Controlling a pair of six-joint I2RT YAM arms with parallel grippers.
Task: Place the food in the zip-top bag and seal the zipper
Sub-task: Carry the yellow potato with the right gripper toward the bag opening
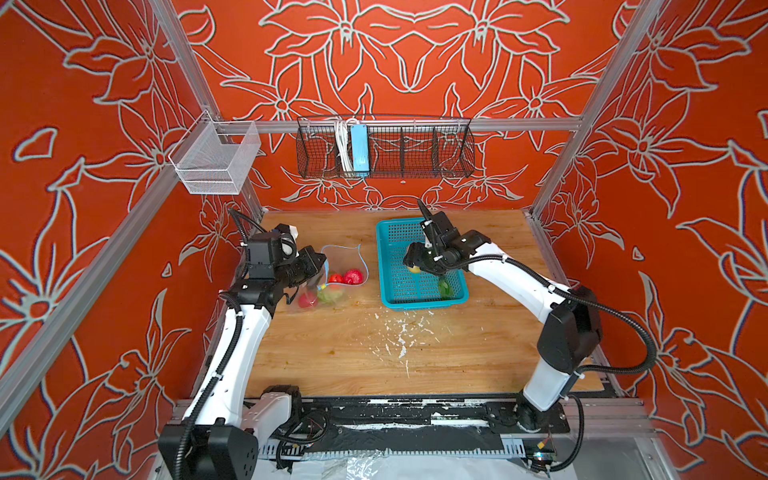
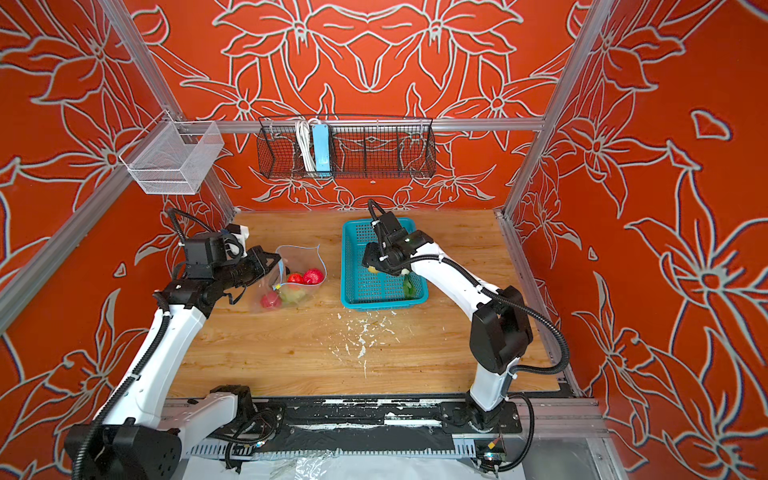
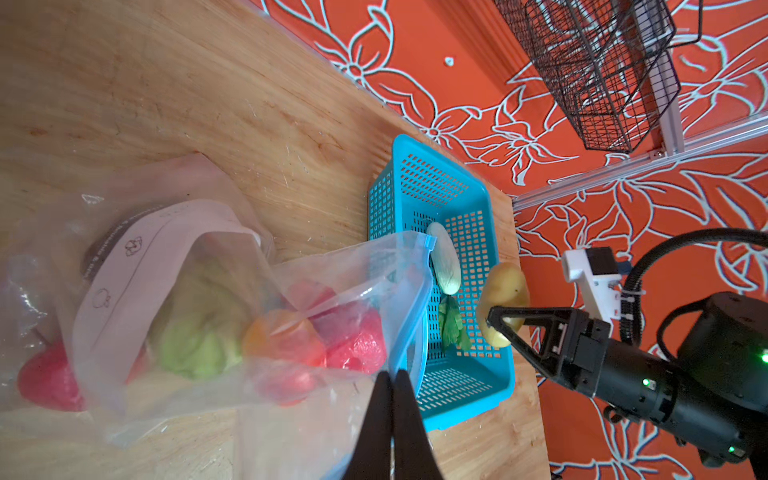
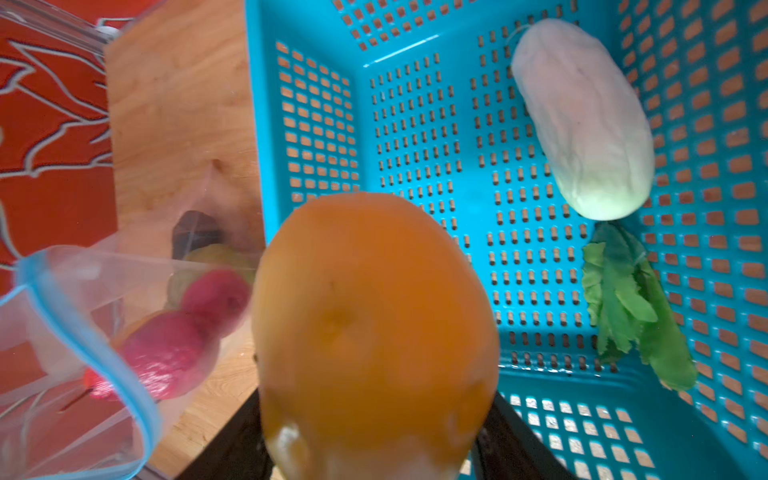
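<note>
A: Status, near to far?
B: Nearest is the closed end of the zip-top bag [image 1: 343,262]. It lies on the table [image 1: 374,357], left of centre, with the cabbage [image 1: 330,294] and round red produce [image 1: 353,276] inside. To its right is the teal basket [image 1: 424,302], with a leafy green piece [image 4: 631,307] at its near end.
A: Pincers?
B: Left gripper [image 3: 392,376] is clenched on the bag's rim beside the zipper [image 4: 104,357], propping the mouth open. Right gripper [image 3: 500,322] is grasping the yellow potato [image 3: 505,286], held clear of the basket floor.
A: Which way to the mouth?
B: Left of the potato at about the same depth, with the basket's left wall between them. The mouth faces up, tipped somewhat toward the right arm. The potato's long axis sits crosswise to the fingers. My guess is a broadside drop could catch the rim, so end-on looks safer.
A: Farther back?
B: White cucumber [image 4: 582,120], deeper in the basket than the leafy piece.
A: Who moves?
B: My read is the right arm, since it has the load and a short hop left. The left just holds the rim.
</note>
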